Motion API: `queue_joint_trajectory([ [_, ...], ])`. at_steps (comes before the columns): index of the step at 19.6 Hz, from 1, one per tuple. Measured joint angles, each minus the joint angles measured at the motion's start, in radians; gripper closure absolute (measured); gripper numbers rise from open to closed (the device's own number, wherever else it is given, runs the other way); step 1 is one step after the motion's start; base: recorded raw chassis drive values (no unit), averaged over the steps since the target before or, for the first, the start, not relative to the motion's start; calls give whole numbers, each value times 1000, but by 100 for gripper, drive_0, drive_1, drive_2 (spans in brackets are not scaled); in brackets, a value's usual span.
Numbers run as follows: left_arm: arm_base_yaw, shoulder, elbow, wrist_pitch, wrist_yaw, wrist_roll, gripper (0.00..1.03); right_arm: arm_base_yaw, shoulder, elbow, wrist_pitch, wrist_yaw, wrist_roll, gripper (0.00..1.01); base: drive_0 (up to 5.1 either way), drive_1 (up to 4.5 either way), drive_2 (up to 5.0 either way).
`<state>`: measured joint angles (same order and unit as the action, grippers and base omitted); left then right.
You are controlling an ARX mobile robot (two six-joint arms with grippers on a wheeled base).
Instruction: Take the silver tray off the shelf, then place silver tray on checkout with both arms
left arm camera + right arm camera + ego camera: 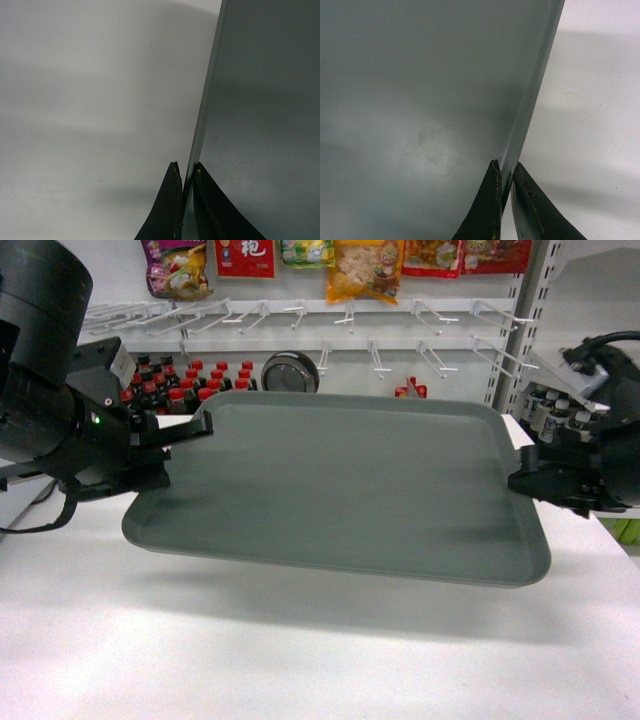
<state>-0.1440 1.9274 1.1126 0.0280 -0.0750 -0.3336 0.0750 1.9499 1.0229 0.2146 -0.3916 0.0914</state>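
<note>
A: Status?
B: silver tray is off the shelf, held in the air over the checkout, shadow below it, not touching.
A: Grips?
B: left gripper pinched tight on the tray's left rim, right gripper clamped on the right rim.
A: Left to do?
B: Lower level onto the counter, then let go on both sides.

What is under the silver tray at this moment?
Under the silver tray is the white checkout, with the tray's shadow on it. The tray is held above it by the left gripper and right gripper. The counter area directly beneath stays hidden.
</note>
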Motion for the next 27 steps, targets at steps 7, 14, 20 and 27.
queue_joint_trajectory([
  [7,14,121,28,-28,-11,-69,99,71,193,171,-84,117,-109,98,0,0,0],
  [14,-7,183,28,-34,-16,-110,99,92,276,184,-66,205,-139,98,0,0,0],
  [20,-17,205,38,-27,-68,-237,65,122,292,161,-2,234,-247,59,0,0,0],
  [27,-2,3,-87,92,-225,-211,24,65,188,107,150,270,-220,20,0,0,0],
])
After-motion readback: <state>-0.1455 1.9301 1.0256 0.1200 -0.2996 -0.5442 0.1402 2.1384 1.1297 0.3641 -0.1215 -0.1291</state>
